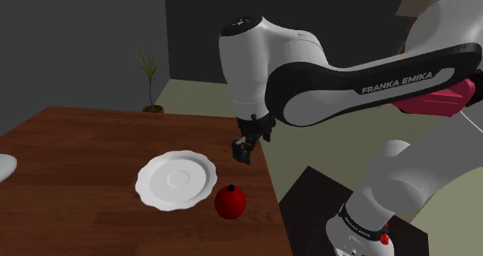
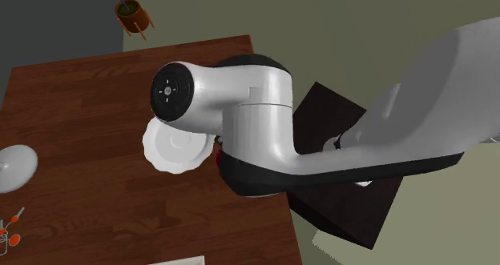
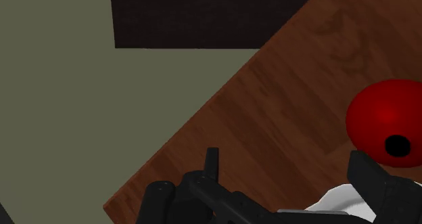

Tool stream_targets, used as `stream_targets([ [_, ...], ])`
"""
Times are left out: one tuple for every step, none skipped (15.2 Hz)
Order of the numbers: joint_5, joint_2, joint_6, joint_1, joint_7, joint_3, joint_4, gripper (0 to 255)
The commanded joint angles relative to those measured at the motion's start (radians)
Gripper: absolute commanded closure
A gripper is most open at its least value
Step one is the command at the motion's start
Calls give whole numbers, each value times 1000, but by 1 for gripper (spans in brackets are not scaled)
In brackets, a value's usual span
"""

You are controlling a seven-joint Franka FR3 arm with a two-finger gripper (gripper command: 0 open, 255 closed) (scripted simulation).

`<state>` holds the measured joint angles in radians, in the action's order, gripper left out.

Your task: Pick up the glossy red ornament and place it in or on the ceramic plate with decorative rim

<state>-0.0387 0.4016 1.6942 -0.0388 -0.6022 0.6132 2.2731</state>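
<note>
A glossy red ornament [image 1: 231, 202] with a small black cap rests on the dark wooden table [image 1: 77, 154], near the edge on the shoulder view's right. Just to its left lies a white plate [image 1: 176, 181] with a wavy rim. My black gripper [image 1: 244, 148] hangs above the table edge, a little beyond the ornament and apart from it. In the wrist view the fingers [image 3: 212, 163] stand apart with bare wood between them, so the gripper [image 3: 287, 163] is open. The ornament [image 3: 385, 118] sits beside the far finger, outside the gap. From above, the arm hides part of the plate [image 2: 170, 147].
A potted plant [image 1: 151, 88] stands on the floor past the table's far end. A white bowl-like object [image 2: 16, 167] and small orange items [image 2: 10, 231] sit at the second exterior view's left. The dark stand [image 2: 336, 195] is beside the table edge [image 3: 182, 131].
</note>
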Motion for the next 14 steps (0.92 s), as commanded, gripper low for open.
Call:
stream_targets([
  [-30, -104, -5, 18, -108, 72, -68, 0],
  [-50, -153, -9, 23, -159, 103, -96, 0],
  [-73, -205, -15, 28, -212, 133, -126, 0],
  [-99, -262, -22, 30, -267, 162, -158, 0],
  [-130, -322, -32, 29, -324, 188, -192, 0],
  [-164, -386, -45, 23, -383, 209, -228, 0],
  [-201, -452, -60, 11, -441, 225, -266, 0],
  [-238, -519, -78, -8, -497, 233, -306, 0],
  [-273, -585, -98, -33, -550, 236, -348, 0],
  [-300, -637, -115, -59, -590, 232, -383, 0],
  [-299, -633, -101, -59, -588, 226, -367, 0],
  [-298, -629, -87, -56, -587, 224, -352, 0],
  [-298, -626, -73, -53, -587, 223, -336, 0],
  [-298, -624, -60, -50, -587, 221, -321, 0],
])
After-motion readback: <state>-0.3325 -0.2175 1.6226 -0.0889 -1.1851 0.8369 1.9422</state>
